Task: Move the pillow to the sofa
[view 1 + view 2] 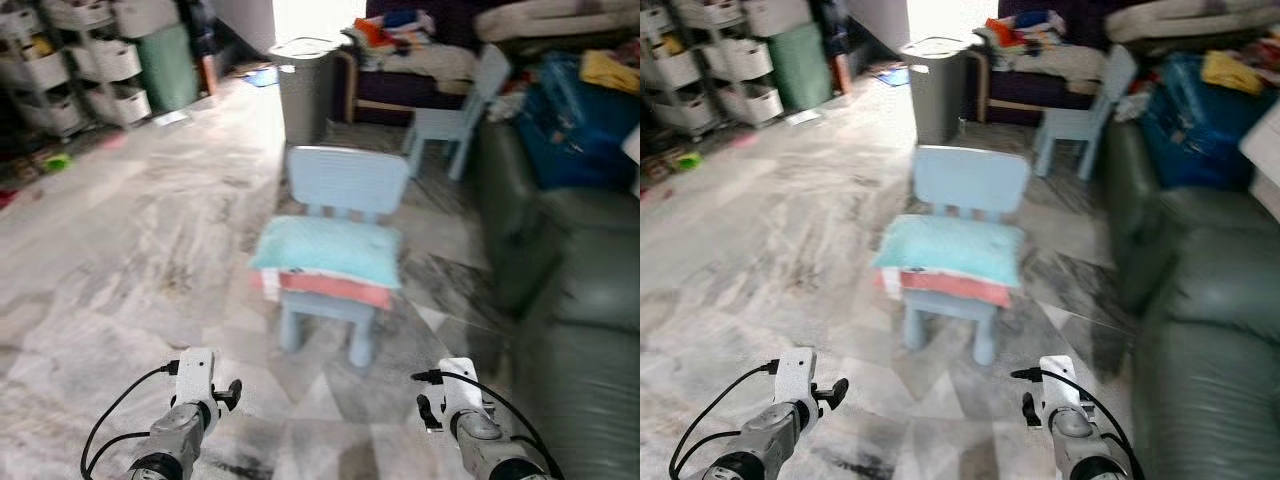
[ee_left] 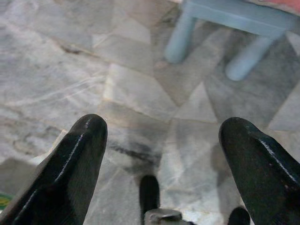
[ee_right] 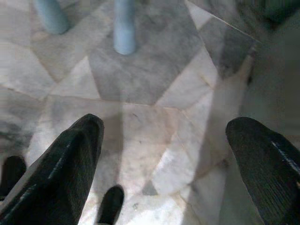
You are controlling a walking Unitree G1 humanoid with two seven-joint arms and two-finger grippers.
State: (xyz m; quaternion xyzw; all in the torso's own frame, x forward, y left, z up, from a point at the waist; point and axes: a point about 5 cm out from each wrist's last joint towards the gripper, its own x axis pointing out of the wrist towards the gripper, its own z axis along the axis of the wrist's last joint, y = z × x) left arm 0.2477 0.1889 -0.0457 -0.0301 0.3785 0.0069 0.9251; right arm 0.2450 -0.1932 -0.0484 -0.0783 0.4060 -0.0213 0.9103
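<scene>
marble floor (image 1: 150,250); pillow (image 1: 328,250) flat, crosswise on chair (image 1: 345,185)

Teal pillow (image 1: 952,251) on blue chair (image 1: 962,235)

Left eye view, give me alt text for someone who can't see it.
A light blue pillow lies on a small blue chair on a marble floor, with a dark green sofa to the right. The left gripper and right gripper are low in front, holding nothing.
</scene>
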